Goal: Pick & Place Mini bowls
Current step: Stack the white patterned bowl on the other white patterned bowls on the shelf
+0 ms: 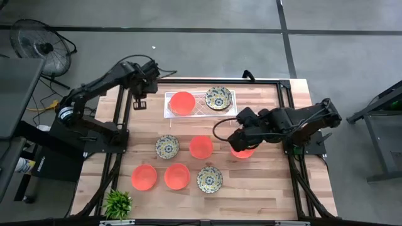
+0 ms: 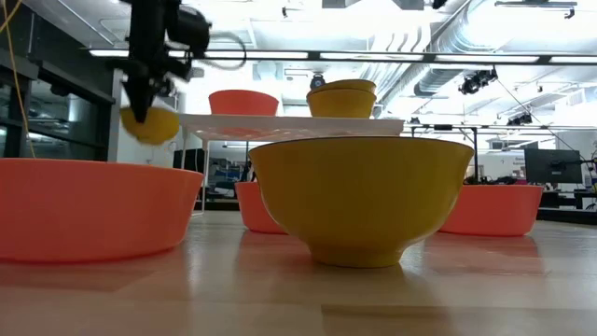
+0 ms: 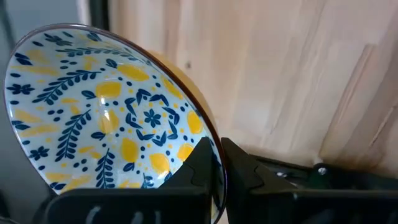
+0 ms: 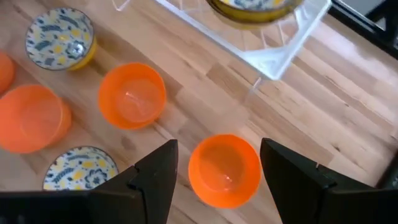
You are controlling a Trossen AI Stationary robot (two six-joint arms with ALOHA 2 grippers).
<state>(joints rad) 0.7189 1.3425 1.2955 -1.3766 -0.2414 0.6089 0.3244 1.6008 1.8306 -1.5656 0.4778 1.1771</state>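
Gripping cream floral mini bowl by rim, L claw, glossy inside.

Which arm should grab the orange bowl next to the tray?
Probably the right. Its open gripper hovers right over that orange bowl, while the left gripper already pinches a patterned bowl.

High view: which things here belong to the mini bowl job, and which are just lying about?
Job:
- orange-red bowls
- floral bowls, one clamped in the left gripper
- white tray, holding three bowls
- right gripper, open above an orange-red bowl

Lying about:
- potted plant
- floor fan
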